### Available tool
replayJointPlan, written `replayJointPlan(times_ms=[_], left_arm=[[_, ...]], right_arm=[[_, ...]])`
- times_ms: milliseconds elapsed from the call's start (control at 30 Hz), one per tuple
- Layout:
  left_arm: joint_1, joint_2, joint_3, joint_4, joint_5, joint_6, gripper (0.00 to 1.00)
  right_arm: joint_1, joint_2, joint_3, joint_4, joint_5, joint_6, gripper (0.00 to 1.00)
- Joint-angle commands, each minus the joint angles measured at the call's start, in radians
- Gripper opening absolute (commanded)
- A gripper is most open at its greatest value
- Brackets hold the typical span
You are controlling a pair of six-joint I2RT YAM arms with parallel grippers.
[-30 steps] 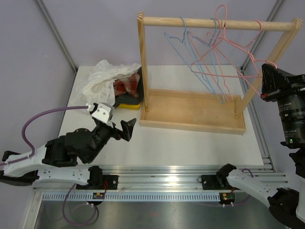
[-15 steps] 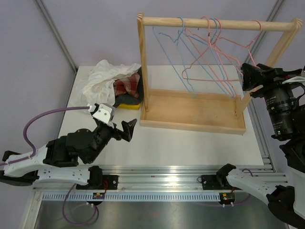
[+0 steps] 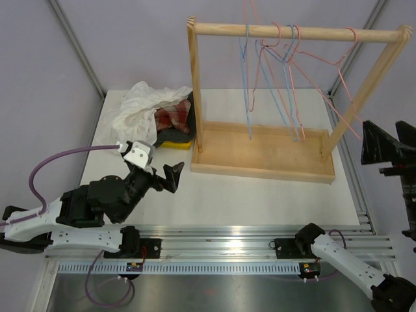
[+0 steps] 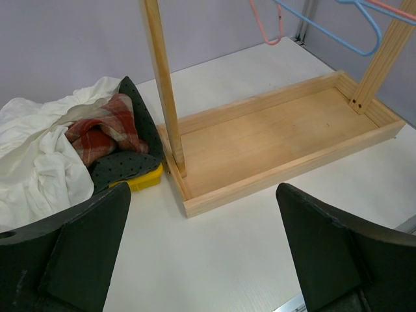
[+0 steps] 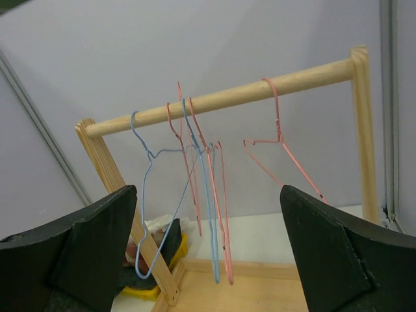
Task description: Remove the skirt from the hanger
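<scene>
Several bare wire hangers, pink (image 3: 286, 68) and blue (image 3: 247, 84), hang on the wooden rail (image 3: 214, 29); they are swung edge-on in the right wrist view, with a blue hanger (image 5: 151, 195) at the left and a pink one (image 5: 286, 156) apart at the right. No garment hangs on them. A heap of clothes (image 3: 146, 107) lies left of the rack, with a red plaid piece (image 4: 104, 133) in it; which piece is the skirt I cannot tell. My right gripper (image 3: 390, 140) (image 5: 208, 190) is open and empty, right of the rack. My left gripper (image 3: 166, 180) (image 4: 203, 188) is open and empty, well above the table.
The rack's wooden tray base (image 3: 260, 153) fills the table's back right, with upright posts at both ends. White cloth (image 4: 32, 162), a dark dotted cloth and a yellow item (image 3: 174, 138) lie by the left post. A metal rail runs along the near edge.
My right gripper has let go of a pink hanger, opened wide and drawn back to the right. The hangers have swung and turned on the rail. The left arm has barely moved.
</scene>
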Motion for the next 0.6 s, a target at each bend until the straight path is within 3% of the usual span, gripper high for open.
replayJointPlan(times_ms=[0, 567], left_arm=[[0.002, -0.032, 0.047, 0.017, -0.037, 0.0, 0.99], [0.002, -0.058, 0.071, -0.027, -0.066, -0.008, 0.99]], right_arm=[[0.003, -0.111, -0.057, 0.104, 0.024, -0.032, 1.0], [0.004, -0.172, -0.064, 0.094, 0.038, -0.058, 1.0]])
